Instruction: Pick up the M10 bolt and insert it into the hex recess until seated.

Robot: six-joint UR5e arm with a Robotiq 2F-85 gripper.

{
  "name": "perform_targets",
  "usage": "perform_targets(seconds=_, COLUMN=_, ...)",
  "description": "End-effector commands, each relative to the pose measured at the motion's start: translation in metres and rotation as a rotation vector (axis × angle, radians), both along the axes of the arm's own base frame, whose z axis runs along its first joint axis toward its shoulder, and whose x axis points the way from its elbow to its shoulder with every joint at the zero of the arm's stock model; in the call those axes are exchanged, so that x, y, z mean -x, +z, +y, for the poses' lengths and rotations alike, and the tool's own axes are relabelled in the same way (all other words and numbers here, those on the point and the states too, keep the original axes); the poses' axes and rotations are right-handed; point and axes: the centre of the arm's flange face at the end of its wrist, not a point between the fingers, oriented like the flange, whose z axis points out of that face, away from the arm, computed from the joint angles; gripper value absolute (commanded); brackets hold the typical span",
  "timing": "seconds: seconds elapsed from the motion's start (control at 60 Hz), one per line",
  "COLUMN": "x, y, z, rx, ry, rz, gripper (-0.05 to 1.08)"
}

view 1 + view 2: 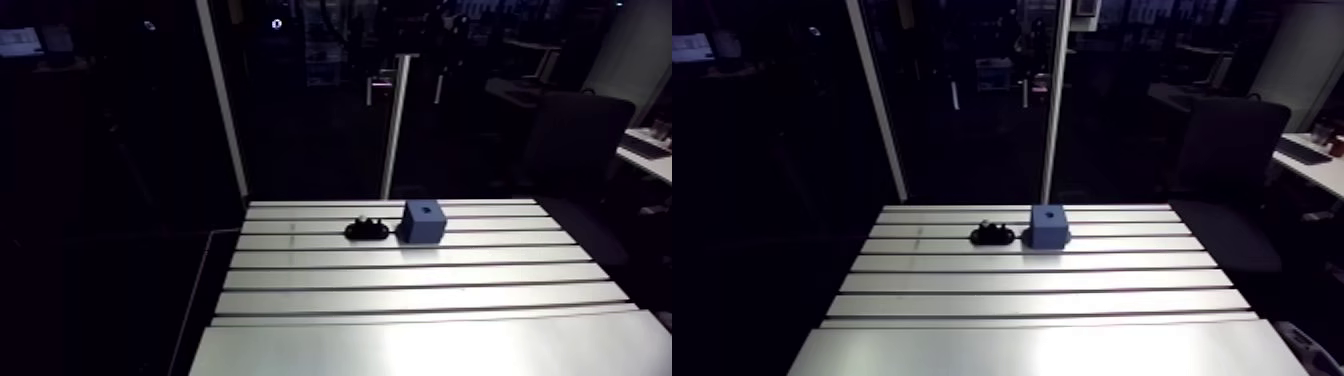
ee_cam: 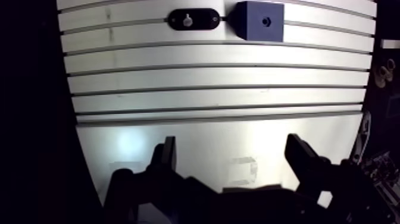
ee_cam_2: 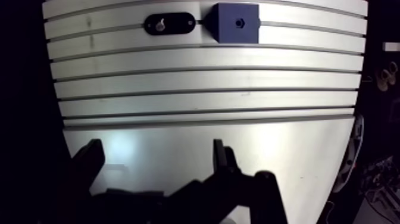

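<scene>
Approach: gripper spread wide, empty.
M10 bolt, apparently upright in black holder, well ahead at 11 o'clock; centre over it, descend straight.

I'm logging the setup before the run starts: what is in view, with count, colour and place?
Table: one, silvery slotted aluminium, under everything.
Holder: one, black, oval, on the table, far ahead of the gripper.
Bolt: one, light metal, in the holder.
Block: one, blue, on the table beside the holder.
Recess: one, dark, in the block's top face.
Gripper: one, black, fingers apart with nothing between them, over the table's plain, unslotted part.
</scene>
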Motion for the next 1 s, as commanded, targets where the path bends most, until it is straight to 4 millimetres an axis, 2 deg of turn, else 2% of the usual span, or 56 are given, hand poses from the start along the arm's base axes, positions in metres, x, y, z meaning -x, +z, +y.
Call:
perform_targets(seconds=0.017, x=-0.006, y=0.028, z=-0.041, rx=0.035, ry=0.120, rz=0.082, gripper=0.01)
perform_targets(seconds=0.767, x=-0.003, y=0.025, z=-0.033, rx=0.024, ry=0.110, rz=0.086, gripper=0.01)
perform_targets(seconds=1.0, x=0.000, y=0.012, z=-0.033, rx=0.023, ry=0.128, rz=0.101, gripper=0.01)
